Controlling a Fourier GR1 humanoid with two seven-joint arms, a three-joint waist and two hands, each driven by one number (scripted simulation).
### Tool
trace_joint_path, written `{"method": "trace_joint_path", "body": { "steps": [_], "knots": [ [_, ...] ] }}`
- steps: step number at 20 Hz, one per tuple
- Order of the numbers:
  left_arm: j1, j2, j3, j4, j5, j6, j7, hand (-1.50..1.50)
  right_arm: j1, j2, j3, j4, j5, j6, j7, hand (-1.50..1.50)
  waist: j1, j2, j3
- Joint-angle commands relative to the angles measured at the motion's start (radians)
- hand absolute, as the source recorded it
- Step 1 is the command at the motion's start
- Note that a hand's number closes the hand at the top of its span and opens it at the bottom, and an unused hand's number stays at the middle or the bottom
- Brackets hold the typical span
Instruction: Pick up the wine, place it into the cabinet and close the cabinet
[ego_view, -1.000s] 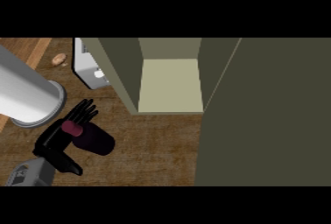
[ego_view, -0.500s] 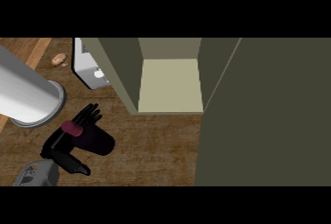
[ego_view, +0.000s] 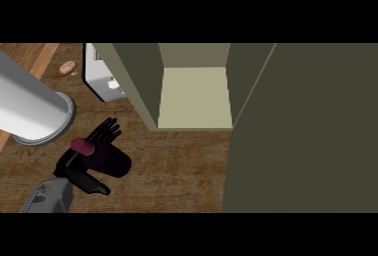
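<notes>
One hand, the left, has fingers and thumb open round the wine

Bare tabletop lies open up to the cabinet mouth, flanked by its open door and a grey cylinder near the tabletop's left edge.

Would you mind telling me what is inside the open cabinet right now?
The cabinet shows only a bare pale shelf. Its open door covers everything to the right, so that part cannot be seen.
</notes>
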Motion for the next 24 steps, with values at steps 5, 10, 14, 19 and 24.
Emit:
{"method": "trace_joint_path", "body": {
  "steps": [5, 10, 14, 19, 24],
  "knots": [
    [-0.012, -0.045, -0.016, 0.032, 0.040, -0.083, -0.057, 1.50, 0.012, 0.007, -0.021, -0.092, -0.065, -0.020, 0.065, -1.50, 0.001, -0.001, 0.000],
    [-0.028, -0.052, -0.085, 0.032, 0.006, -0.158, -0.120, 1.50, -0.004, 0.026, 0.013, -0.053, -0.038, -0.013, 0.036, -1.50, 0.000, -0.001, -0.001],
    [-0.041, -0.067, -0.127, 0.041, -0.057, -0.064, -0.175, 1.50, 0.032, 0.020, -0.016, -0.031, -0.071, 0.021, -0.019, -1.50, -0.002, 0.001, 0.000],
    [0.037, -0.015, -0.039, -0.038, -0.040, 0.183, -0.236, 1.50, 0.016, 0.022, -0.018, -0.046, -0.054, 0.005, 0.023, -1.50, 0.010, -0.002, 0.000],
    [0.165, -0.095, 0.065, -0.159, 0.053, 0.405, -0.198, 1.50, 0.073, 0.020, 0.003, -0.111, -0.049, 0.018, 0.032, -1.50, 0.018, -0.010, 0.002]
  ]
}}
